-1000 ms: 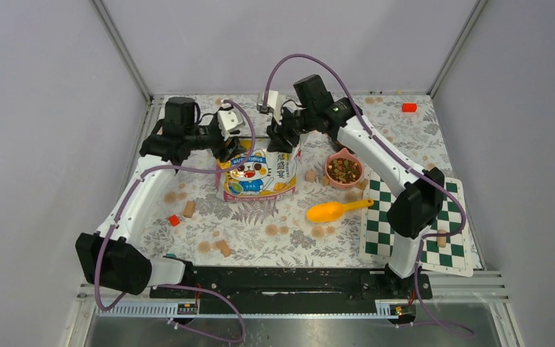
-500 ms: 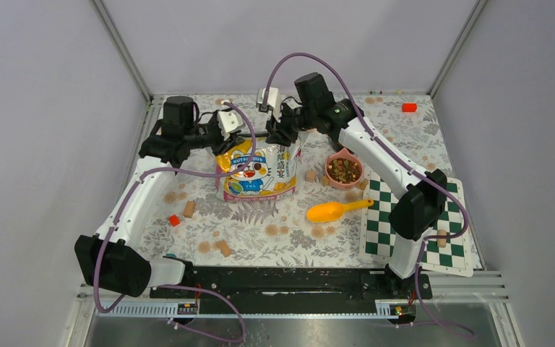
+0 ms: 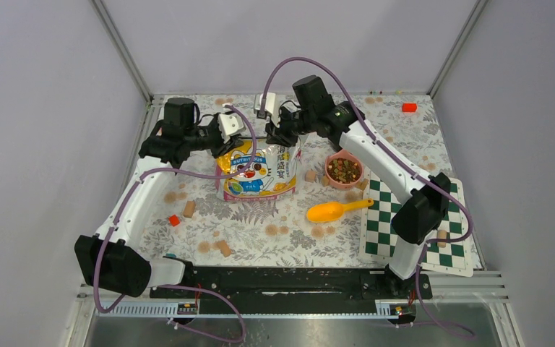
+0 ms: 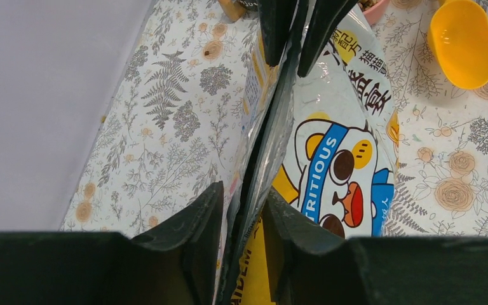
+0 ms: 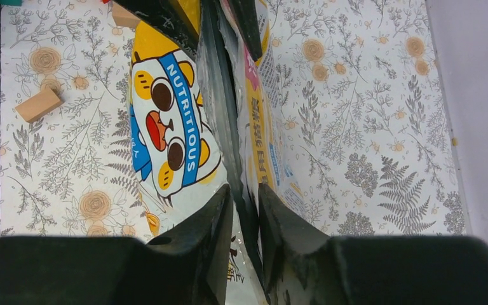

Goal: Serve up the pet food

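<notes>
As both arms (image 3: 134,199) (image 3: 386,163) stretch forward, their grippers (image 4: 241,194) (image 5: 244,190) pinch the bag (image 3: 256,173).

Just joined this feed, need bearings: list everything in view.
bag: one, yellow, white and pink, upright mid-table
pet food: many pellets, brown and reddish, in the bowl
bowl: one, pink, right of the bag
scoop: one, yellow, in front of the bowl
chessboard: one, green and white, near right
wooden cubes: several, tan, scattered; one on the chessboard
red blocks: two, far right corner and near left
tablecloth: one, grey floral, covers the table
left fingers: black, closed on the bag's top edge
right fingers: black, closed on the bag's top edge
</notes>
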